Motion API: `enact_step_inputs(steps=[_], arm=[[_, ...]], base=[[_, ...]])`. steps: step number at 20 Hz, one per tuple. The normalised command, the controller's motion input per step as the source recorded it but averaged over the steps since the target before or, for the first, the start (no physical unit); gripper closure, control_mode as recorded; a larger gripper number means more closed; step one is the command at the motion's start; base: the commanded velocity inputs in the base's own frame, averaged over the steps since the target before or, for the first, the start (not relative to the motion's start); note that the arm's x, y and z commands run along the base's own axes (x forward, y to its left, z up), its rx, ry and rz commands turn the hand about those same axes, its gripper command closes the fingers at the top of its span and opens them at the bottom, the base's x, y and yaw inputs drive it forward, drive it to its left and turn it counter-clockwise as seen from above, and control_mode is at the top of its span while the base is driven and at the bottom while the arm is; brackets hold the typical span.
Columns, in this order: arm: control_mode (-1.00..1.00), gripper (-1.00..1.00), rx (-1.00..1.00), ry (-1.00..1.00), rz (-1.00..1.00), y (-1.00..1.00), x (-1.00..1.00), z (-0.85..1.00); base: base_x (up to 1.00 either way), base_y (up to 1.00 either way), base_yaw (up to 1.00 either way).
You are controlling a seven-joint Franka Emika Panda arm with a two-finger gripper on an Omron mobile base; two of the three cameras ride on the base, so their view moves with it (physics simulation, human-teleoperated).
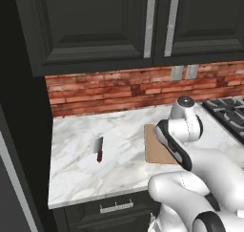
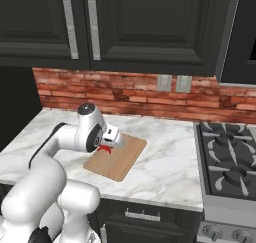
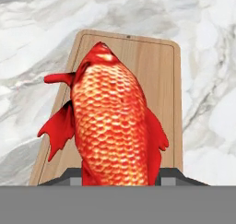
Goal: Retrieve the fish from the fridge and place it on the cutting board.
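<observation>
The red-orange fish (image 3: 115, 126) hangs in my gripper (image 3: 120, 176), which is shut on its tail end, the two dark tips pressing its sides. The head points away from the hand over the light-tan cutting board (image 3: 156, 71). In the right base view the fish (image 2: 104, 148) shows as a small red patch under the gripper (image 2: 108, 144), just above the near left part of the cutting board (image 2: 122, 157). In the left base view my arm covers much of the cutting board (image 1: 153, 147). The fridge's edge is in view at the far left of the left base view.
A knife (image 1: 99, 149) with a dark red handle lies on the marble counter (image 1: 81, 164) left of the board. A gas stove (image 2: 231, 162) sits to the right. Dark cabinets (image 2: 145, 27) hang above a brick backsplash (image 2: 140, 94).
</observation>
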Motion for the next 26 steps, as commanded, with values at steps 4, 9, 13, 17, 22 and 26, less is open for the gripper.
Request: enact_step_inputs(steps=[4, 9, 13, 17, 22, 26], arm=[[-1.00, 1.00, 0.00, 0.00, 0.00, -0.12, 0.53, -0.25], [-1.00, -1.00, -0.02, 0.00, 0.00, -0.15, 0.33, -0.32], [-1.00, -1.00, 0.00, 0.00, 0.00, -0.23, 0.25, -0.11], [-1.00, -1.00, 0.00, 0.00, 0.00, 0.00, 0.15, 0.00], [-1.00, -1.00, 0.00, 0.00, 0.00, 0.00, 0.04, 0.00], [-1.00, -1.00, 0.00, 0.00, 0.00, 0.20, -0.78, 0.15]], base=[[0.00, 0.00, 0.00], [0.00, 0.00, 0.00], [0.00, 0.00, 0.00], [0.00, 0.00, 0.00], [0.00, 0.00, 0.00], [0.00, 0.00, 0.00]])
